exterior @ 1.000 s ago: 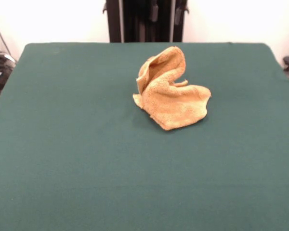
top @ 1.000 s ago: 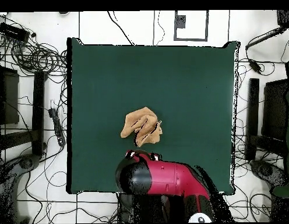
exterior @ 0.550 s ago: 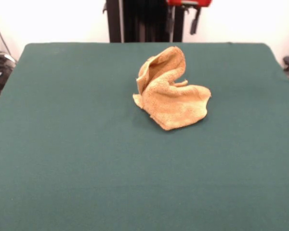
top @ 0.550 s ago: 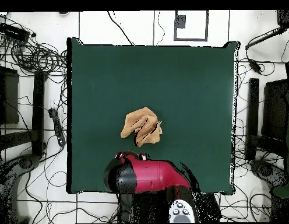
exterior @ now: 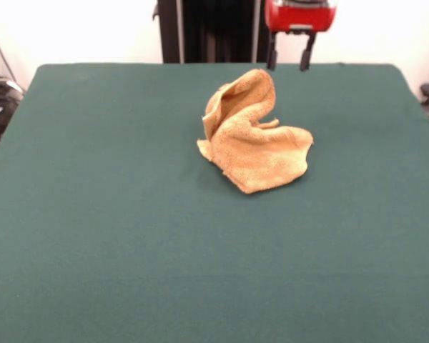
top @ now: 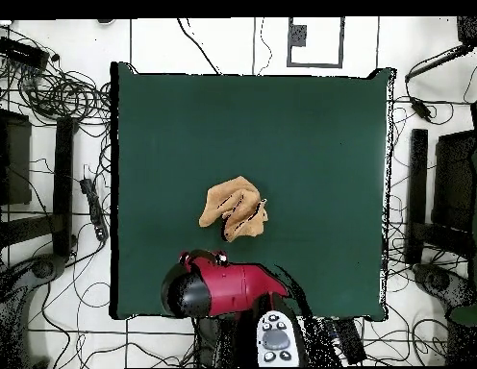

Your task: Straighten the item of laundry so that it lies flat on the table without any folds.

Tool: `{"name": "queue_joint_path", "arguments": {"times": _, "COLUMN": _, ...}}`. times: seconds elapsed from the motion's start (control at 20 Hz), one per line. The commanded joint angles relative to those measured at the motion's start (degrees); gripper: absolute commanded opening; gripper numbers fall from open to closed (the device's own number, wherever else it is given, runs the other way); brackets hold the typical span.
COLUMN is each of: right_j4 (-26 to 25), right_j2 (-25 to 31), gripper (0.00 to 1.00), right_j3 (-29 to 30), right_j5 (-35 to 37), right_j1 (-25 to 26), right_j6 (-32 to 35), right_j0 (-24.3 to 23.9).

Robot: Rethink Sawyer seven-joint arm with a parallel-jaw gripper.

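My gripper (exterior: 287, 61) hangs with fingers (exterior: 272, 57) apart above the table's (exterior: 93, 214) far edge, clear of the towel (exterior: 252, 136), which sits crumpled near the table's middle, one fold standing up.

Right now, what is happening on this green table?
A red and black robot arm is meant to spread out a small orange-yellow towel, but nothing is touching it. The towel sits crumpled near the middle of the green table, with one part standing up in a fold. The gripper hangs open and empty above the table's far edge, behind the towel and apart from it. The flattening is not yet begun.
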Motion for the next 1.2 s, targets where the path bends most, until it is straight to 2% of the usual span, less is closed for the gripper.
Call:
{"name": "queue_joint_path", "arguments": {"times": 0.05, "right_j4": -1.6, "right_j2": 0.6, "gripper": 1.0, "right_j3": 1.8, "right_j5": -3.3, "right_j1": 6.5, "right_j6": 7.7, "right_j0": 0.6}}
{"name": "queue_joint_path", "arguments": {"times": 0.25, "right_j4": -2.7, "right_j2": 1.4, "gripper": 1.0, "right_j3": 0.3, "right_j5": -4.7, "right_j1": 10.4, "right_j6": 6.1, "right_j0": -2.1}}
{"name": "queue_joint_path", "arguments": {"times": 0.45, "right_j4": -3.4, "right_j2": 1.9, "gripper": 1.0, "right_j3": -1.2, "right_j5": -3.2, "right_j1": 10.6, "right_j6": 5.1, "right_j0": -3.0}}
{"name": "queue_joint_path", "arguments": {"times": 0.75, "right_j4": -3.7, "right_j2": 1.8, "gripper": 1.0, "right_j3": -1.6, "right_j5": -0.6, "right_j1": 9.0, "right_j6": 5.3, "right_j0": -2.5}}
{"name": "queue_joint_path", "arguments": {"times": 1.0, "right_j4": -3.4, "right_j2": 1.2, "gripper": 1.0, "right_j3": -1.8, "right_j5": 6.2, "right_j1": 3.9, "right_j6": 3.4, "right_j0": -1.5}}
{"name": "queue_joint_path", "arguments": {"times": 1.2, "right_j4": -3.4, "right_j2": 1.4, "gripper": 1.0, "right_j3": -2.7, "right_j5": 7.9, "right_j1": 3.5, "right_j6": 3.1, "right_j0": -1.2}}
